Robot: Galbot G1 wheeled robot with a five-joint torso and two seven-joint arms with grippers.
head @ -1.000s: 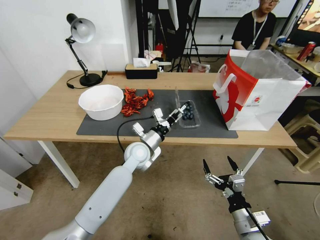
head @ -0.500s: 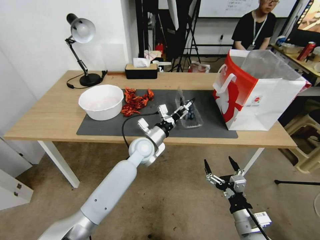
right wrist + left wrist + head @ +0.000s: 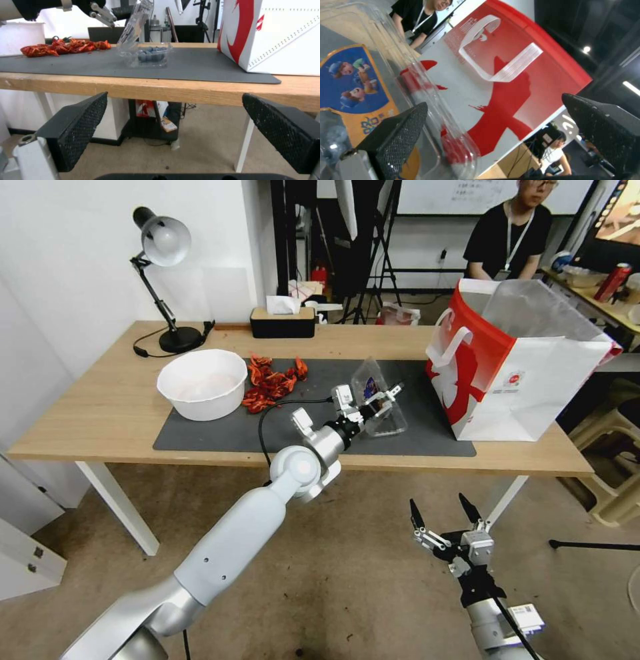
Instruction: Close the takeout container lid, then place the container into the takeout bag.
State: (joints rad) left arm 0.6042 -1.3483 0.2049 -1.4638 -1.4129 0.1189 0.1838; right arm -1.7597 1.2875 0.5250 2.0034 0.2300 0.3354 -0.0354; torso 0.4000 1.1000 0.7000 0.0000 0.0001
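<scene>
Step in hand: lid closure. The takeout container (image 3: 385, 421) rests on the grey mat (image 3: 220, 433) toward the desk's (image 3: 100, 407) front edge, just left of the takeout bag (image 3: 513, 380) at the right end. The lid (image 3: 136, 22) stands raised and tilted over the berry half. The left end effector (image 3: 379, 401) is at the lid, fingers apart, one pad (image 3: 398, 135) against the clear plastic. The right end effector (image 3: 445, 520) hangs below the desk's front edge, fingers apart. Next, the lid likely needs pressing down until it latches.

You were in a lab or studio. Light stands (image 3: 373, 253) and a whiteboard (image 3: 467, 195) stood behind the wooden surface (image 3: 100, 413). A desk lamp (image 3: 162, 273) sat on it.
</scene>
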